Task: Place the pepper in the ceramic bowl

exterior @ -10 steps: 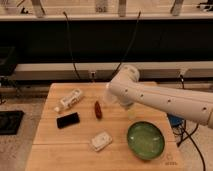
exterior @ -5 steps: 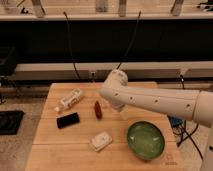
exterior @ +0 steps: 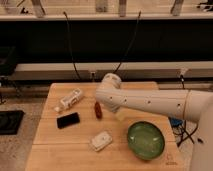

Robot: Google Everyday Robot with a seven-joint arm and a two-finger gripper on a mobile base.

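Barely started, we'd say: the pepper (exterior: pixel 98 110) lies on the counter (exterior: pixel 50 145), well left of the empty-looking ceramic bowl (exterior: pixel 145 140), and the claw (exterior: pixel 119 114) hangs wide and empty just beside it, so grabbing and dropping are both left.

The wooden counter (exterior: pixel 52 150) carries five things: a long white item (exterior: pixel 70 99) lying on its side at the rear left, a black phone (exterior: pixel 68 120) in front of it, the pepper (exterior: pixel 98 110) near the middle, a small white packet (exterior: pixel 101 141) toward the front edge, and the green bowl (exterior: pixel 145 140) at the front right. All five lie apart, none touching. The hand (exterior: pixel 120 115), mostly hidden under the arm, hangs spread over the counter between pepper and bowl.
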